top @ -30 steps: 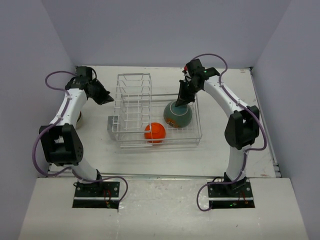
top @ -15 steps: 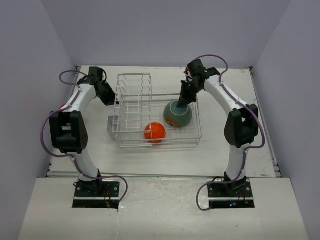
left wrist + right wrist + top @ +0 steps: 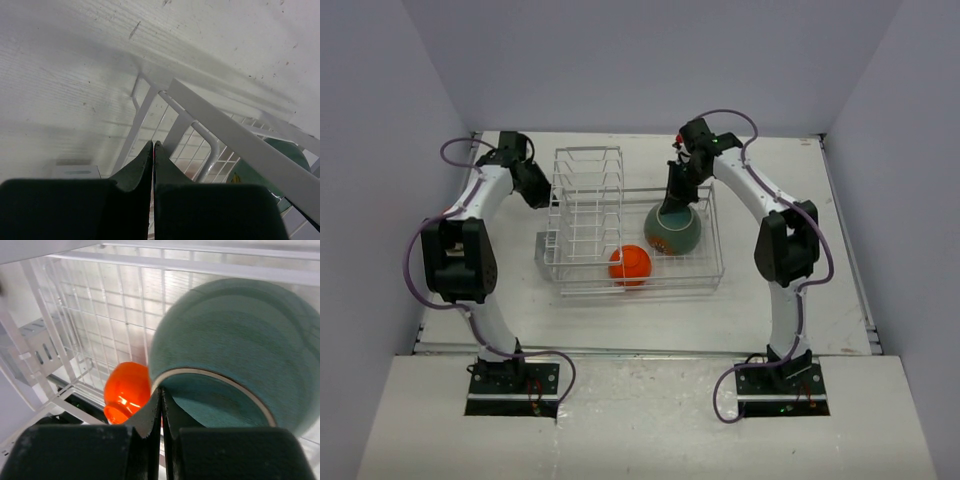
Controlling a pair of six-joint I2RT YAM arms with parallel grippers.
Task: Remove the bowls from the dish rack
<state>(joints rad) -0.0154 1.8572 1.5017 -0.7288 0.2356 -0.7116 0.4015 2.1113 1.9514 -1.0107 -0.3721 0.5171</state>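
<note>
While the orange bowl [image 3: 630,264] lies untouched at the near side of the dish rack [image 3: 585,200], unloading looks unfinished. Behind it, the right pincer [image 3: 161,390] seems clenched and empty against the foot ring of the teal bowl [image 3: 674,232], inside the rack. Farther back, the left pincer [image 3: 153,146] hangs clenched and empty beside the rack.

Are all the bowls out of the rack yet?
Not yet. Done: no unloaded bowl shows clearly. In hand: nothing; the right gripper, jaws shut, is at the foot ring of the teal bowl. Left: that one and the orange bowl sit in the dish rack.
</note>
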